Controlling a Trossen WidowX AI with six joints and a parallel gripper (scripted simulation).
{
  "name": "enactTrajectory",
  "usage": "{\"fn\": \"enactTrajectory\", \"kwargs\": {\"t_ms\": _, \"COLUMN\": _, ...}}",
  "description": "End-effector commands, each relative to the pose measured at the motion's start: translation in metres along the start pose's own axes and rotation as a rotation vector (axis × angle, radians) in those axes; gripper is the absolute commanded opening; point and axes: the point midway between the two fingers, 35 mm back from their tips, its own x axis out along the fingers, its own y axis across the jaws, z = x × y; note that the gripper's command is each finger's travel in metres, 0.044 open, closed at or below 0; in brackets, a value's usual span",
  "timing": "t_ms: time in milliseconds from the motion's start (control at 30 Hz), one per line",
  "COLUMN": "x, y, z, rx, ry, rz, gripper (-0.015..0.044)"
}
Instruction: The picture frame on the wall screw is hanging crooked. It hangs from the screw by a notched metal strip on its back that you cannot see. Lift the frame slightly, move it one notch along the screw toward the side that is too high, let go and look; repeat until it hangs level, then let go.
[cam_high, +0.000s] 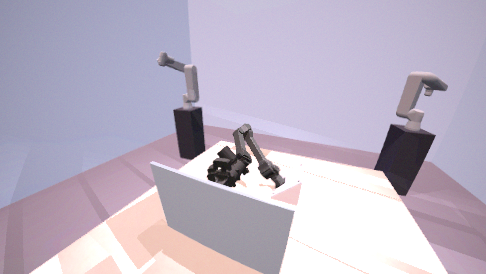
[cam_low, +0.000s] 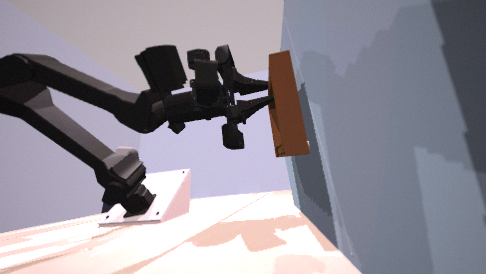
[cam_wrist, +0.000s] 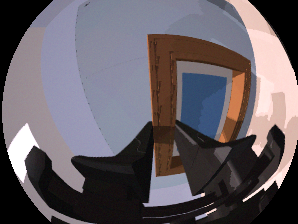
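Frame: the brown wooden rectangular picture frame (cam_low: 286, 102) hangs against the pale grey upright wall panel (cam_low: 390, 140), above the surface and well below the panel's upper edge.
Tool: the black parallel-jaw tool (cam_low: 267, 93) at the end of the dark six-joint arm (cam_low: 75, 97) is clamped on the frame's top rail, one finger above the other in the exterior view.
Frame to tool: the frame sits at the very tips of the fingers, between the tool and the panel; its upper end stands nearer the tool and its lower end leans in toward the panel.
Exterior view only: the frame shows edge-on as a thick slab, and the arm's white wedge-shaped base mount (cam_low: 170, 197) shows on the pale pink surface (cam_low: 225, 240).
Wrist view only: the frame's (cam_wrist: 162, 96) face shows, with a blue picture (cam_wrist: 202, 103) inside a light inner border; the two dark fingers overlap its lower left rail, and the frame looks tilted, though the lens bends the lines.
Top view only: the panel's (cam_high: 225, 220) back side hides the frame; the arm (cam_high: 250, 150) reaches over the surface (cam_high: 350, 215) toward the panel's top edge.
Count: one frame, one panel, one dark arm with one tool, and two grey arms (cam_high: 187, 82) (cam_high: 415, 97), each on a dark pedestal (cam_high: 189, 132) (cam_high: 402, 155) beyond the surface's far corners.
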Motion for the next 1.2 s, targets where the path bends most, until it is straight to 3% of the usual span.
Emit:
{"fn": "enactTrajectory", "kwargs": {"t_ms": 0, "x": -0.0001, "y": 0.0017, "z": -0.0015, "rx": 0.004, "ry": 0.001, "rz": 0.008, "gripper": 0.0000}}
{"fn": "enactTrajectory", "kwargs": {"t_ms": 1167, "x": -0.0001, "y": 0.0020, "z": -0.0071, "rx": 0.004, "ry": 0.001, "rz": 0.008, "gripper": 0.0000}}
